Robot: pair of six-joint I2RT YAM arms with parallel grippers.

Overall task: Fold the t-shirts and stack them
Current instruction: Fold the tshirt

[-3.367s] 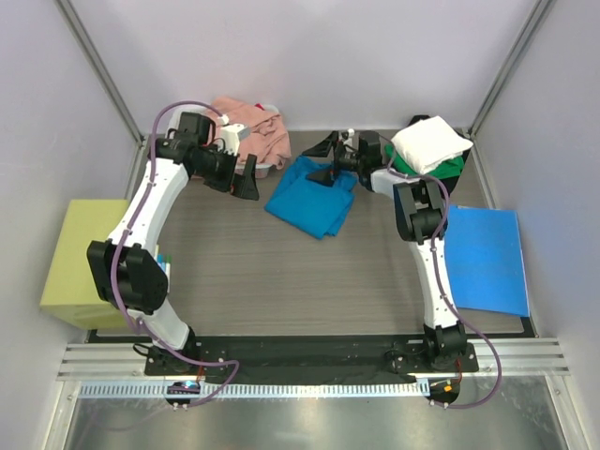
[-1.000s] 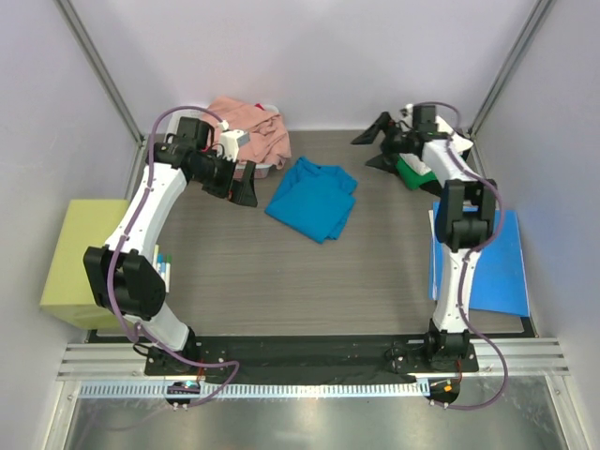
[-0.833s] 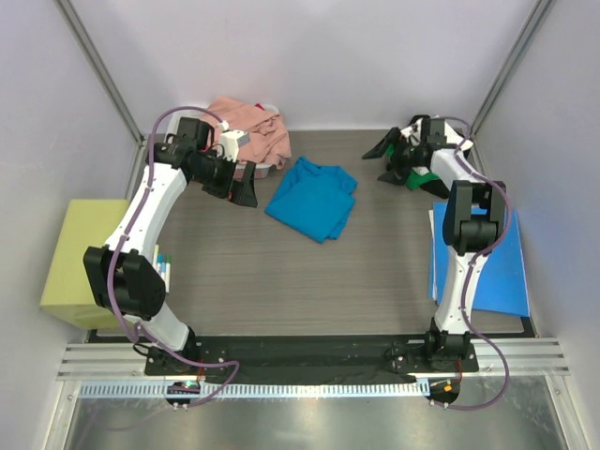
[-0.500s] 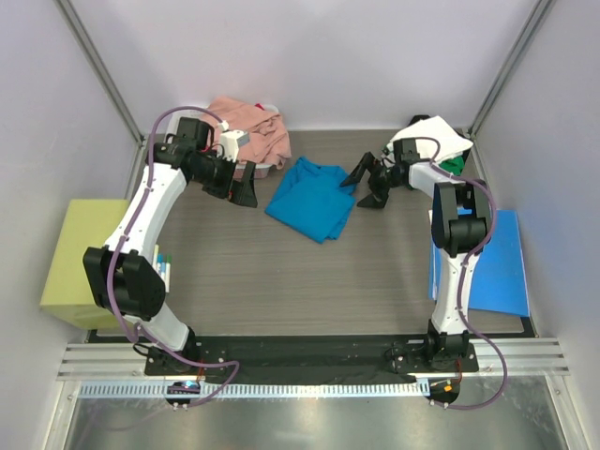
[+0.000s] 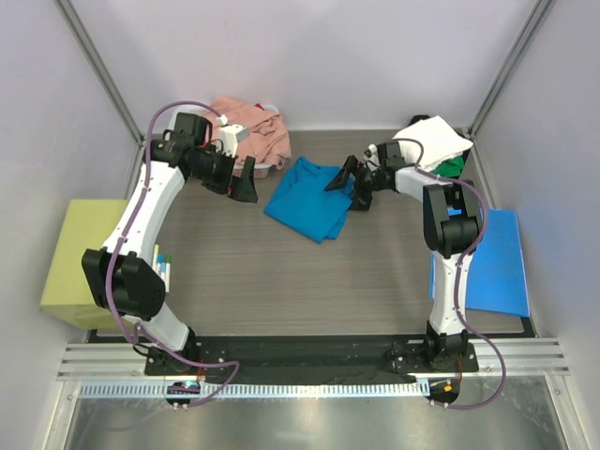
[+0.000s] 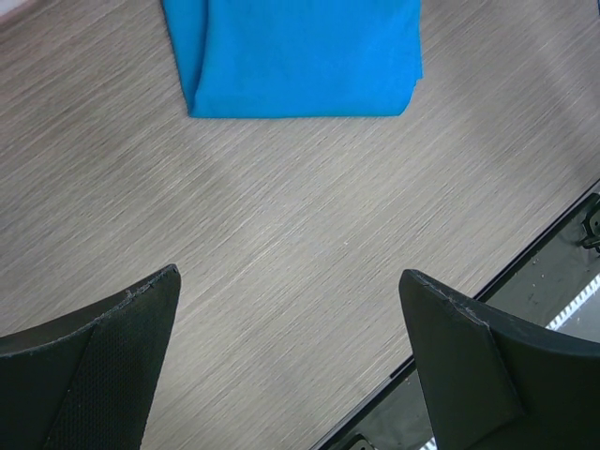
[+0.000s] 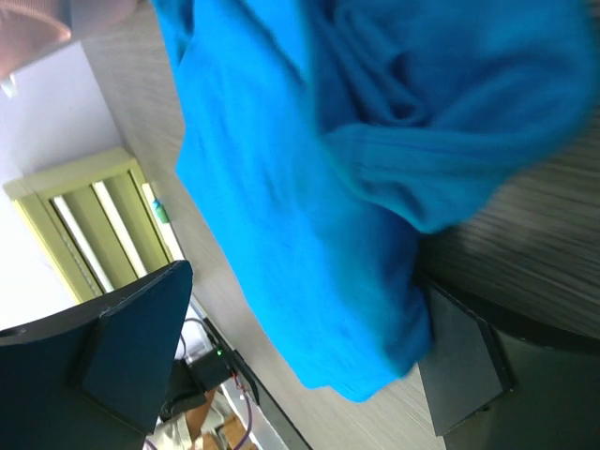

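A folded teal-blue t-shirt lies on the table's middle back. It fills the right wrist view and shows at the top of the left wrist view. My right gripper is open at the shirt's right edge, with the cloth between its fingers. My left gripper is open and empty over bare table, left of the blue shirt. A crumpled salmon-pink shirt lies at the back left. A folded white shirt rests on a green one at the back right. The magenta-red and black shirts are mostly out of view.
A flat blue sheet lies at the right edge of the table. A yellow-green block stands at the left, off the table. A black rail runs along the near edge.
My right arm has swung from the white and green stack at the back right leftward to the blue shirt's right edge. The left arm has hardly moved.
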